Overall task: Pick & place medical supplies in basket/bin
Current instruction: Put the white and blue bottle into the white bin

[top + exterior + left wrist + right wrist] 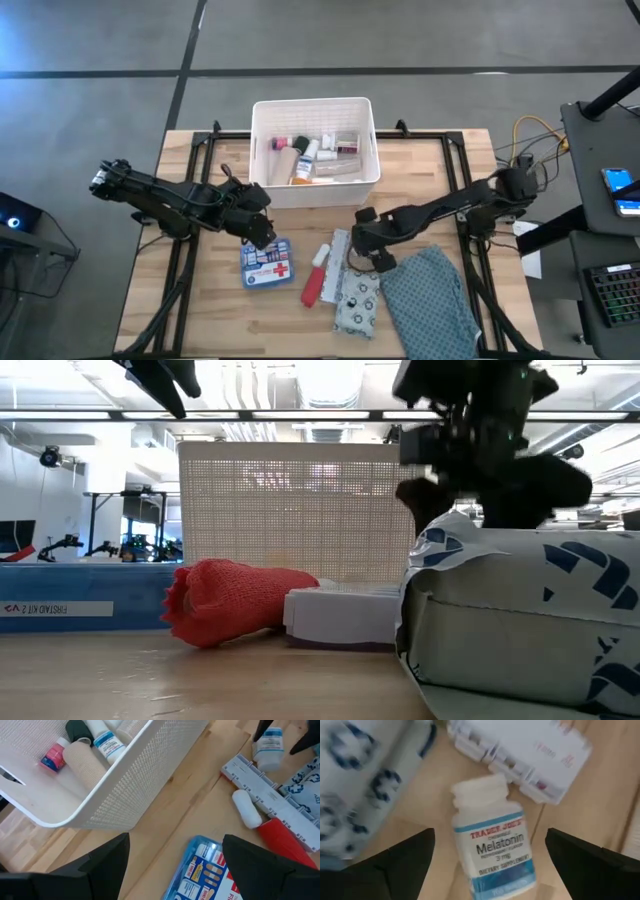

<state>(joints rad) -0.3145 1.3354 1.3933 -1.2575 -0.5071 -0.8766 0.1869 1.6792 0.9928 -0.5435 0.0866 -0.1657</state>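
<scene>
The white lattice basket (262, 150) stands at the table's far middle and holds several bottles and tubes. My left gripper (262, 235) hovers open well above the far edge of the blue first-aid box (210, 872). My right gripper (490, 865) is open, pointing down. Its fingers stand on either side of a white Melatonin pill bottle (492, 845) without touching it. The bottle lies on the wood, cap toward the white pill organizer (520, 750). A red tube with a white cap (315, 280) and a patterned pouch (358, 303) lie nearby.
The large teal patterned cloth (430, 300) lies at the table's near right, next to the pouch. The basket's near wall (150, 775) stands close to my left gripper. Bare wood shows left of the first-aid box and between it and the basket.
</scene>
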